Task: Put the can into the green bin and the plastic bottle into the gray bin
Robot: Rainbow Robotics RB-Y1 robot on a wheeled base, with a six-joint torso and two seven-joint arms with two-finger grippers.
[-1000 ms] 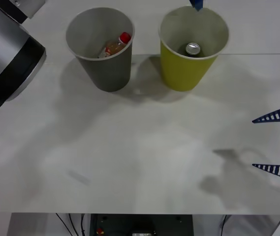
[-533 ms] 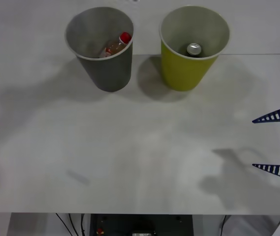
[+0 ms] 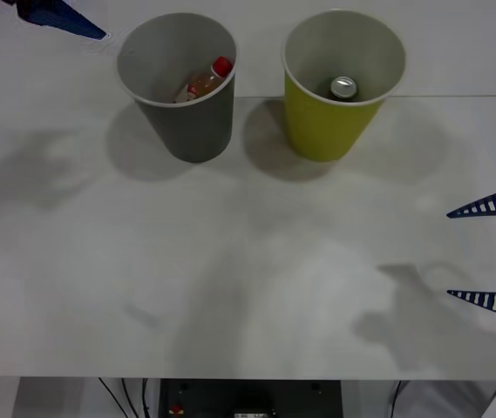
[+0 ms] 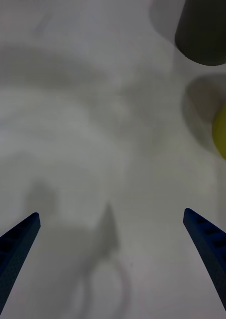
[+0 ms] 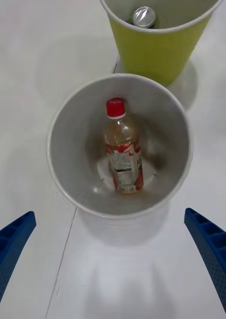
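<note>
The plastic bottle lies inside the gray bin (red cap up).

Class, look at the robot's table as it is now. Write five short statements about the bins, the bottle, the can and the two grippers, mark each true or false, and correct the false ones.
1. The plastic bottle lies inside the gray bin. True.
2. The can stands on the table between the bins. False: it is inside the green bin, its silver top showing.
3. The right gripper is open and holds nothing. True.
4. The left gripper is shut on the bottle. False: it is open above the gray bin, its fingers apart.
5. The green bin has tipped over. False: both bins stand upright, side by side.
</note>
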